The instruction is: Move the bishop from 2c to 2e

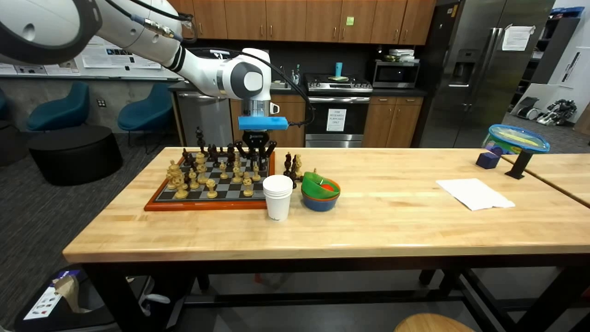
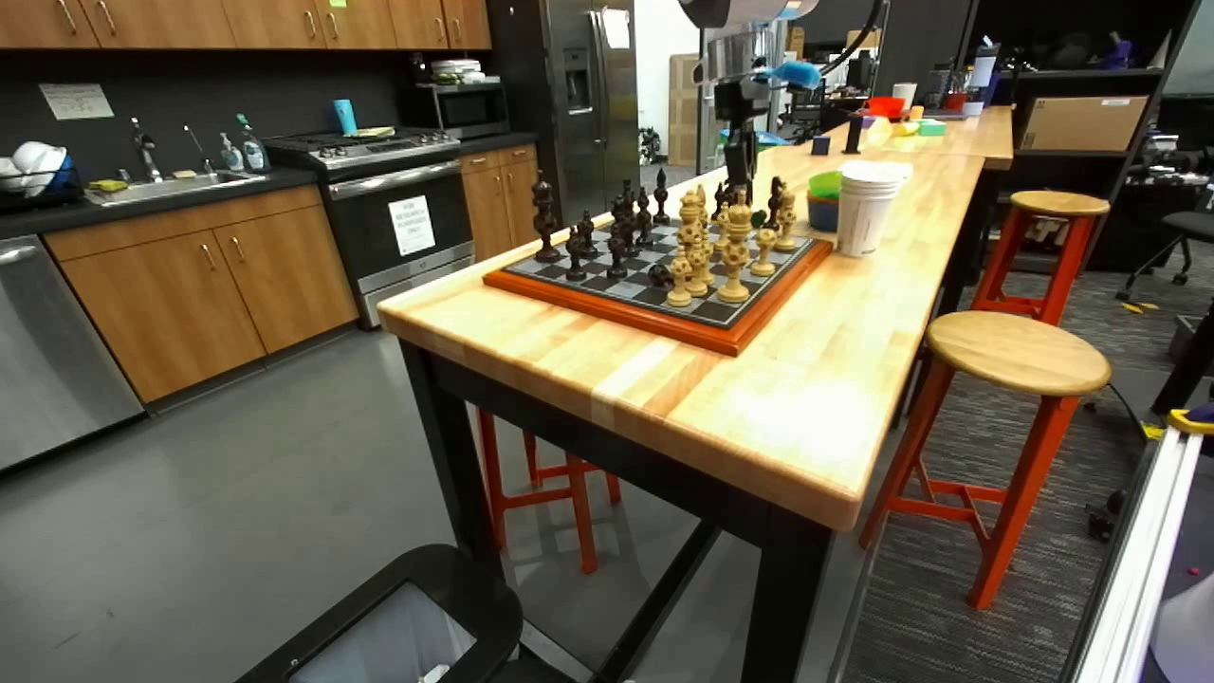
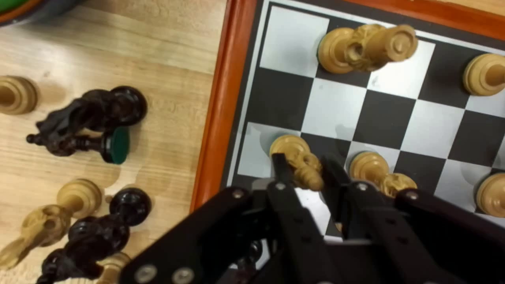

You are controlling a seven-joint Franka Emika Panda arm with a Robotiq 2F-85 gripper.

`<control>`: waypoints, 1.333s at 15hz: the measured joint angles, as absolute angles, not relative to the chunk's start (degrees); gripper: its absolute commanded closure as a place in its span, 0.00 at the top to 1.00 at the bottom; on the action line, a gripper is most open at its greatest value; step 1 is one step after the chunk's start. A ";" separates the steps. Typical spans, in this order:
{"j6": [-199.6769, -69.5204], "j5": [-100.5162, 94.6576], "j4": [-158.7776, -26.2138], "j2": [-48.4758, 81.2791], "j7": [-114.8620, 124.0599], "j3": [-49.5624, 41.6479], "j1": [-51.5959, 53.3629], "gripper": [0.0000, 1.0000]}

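A light carved chess piece point(image 3: 290, 146) stands upright on a pale edge square in the wrist view. It also shows in an exterior view point(image 1: 256, 174). My gripper point(image 3: 303, 157) has one finger on each side of it, the fingertips low around its body. The gap is about as wide as the piece; whether the fingers press on it I cannot tell. The gripper also shows in both exterior views point(image 1: 258, 162) point(image 2: 742, 180). The chessboard point(image 1: 212, 206) has a wooden frame. Which piece is the bishop I cannot tell for sure, and no square labels are readable.
Another light piece point(image 3: 367, 165) stands close beside the right finger. A taller light piece point(image 3: 335, 49) stands nearer the board edge. Dark and light pieces point(image 3: 130, 104) lie or stand off the board. White cups point(image 1: 278, 203) and stacked bowls point(image 1: 319, 203) stand beside the board.
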State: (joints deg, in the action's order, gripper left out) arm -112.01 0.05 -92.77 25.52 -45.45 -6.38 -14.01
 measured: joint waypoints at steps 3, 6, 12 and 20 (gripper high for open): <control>-111.67 0.05 -91.25 26.03 -45.40 -5.55 -13.78 0.06; -111.13 0.05 -89.59 26.95 -45.39 -5.10 -13.57 0.06; -109.95 -0.10 -85.44 29.77 -45.39 -4.85 -13.57 0.06; -107.81 -2.21 -79.75 33.76 -45.40 -4.66 -13.57 0.06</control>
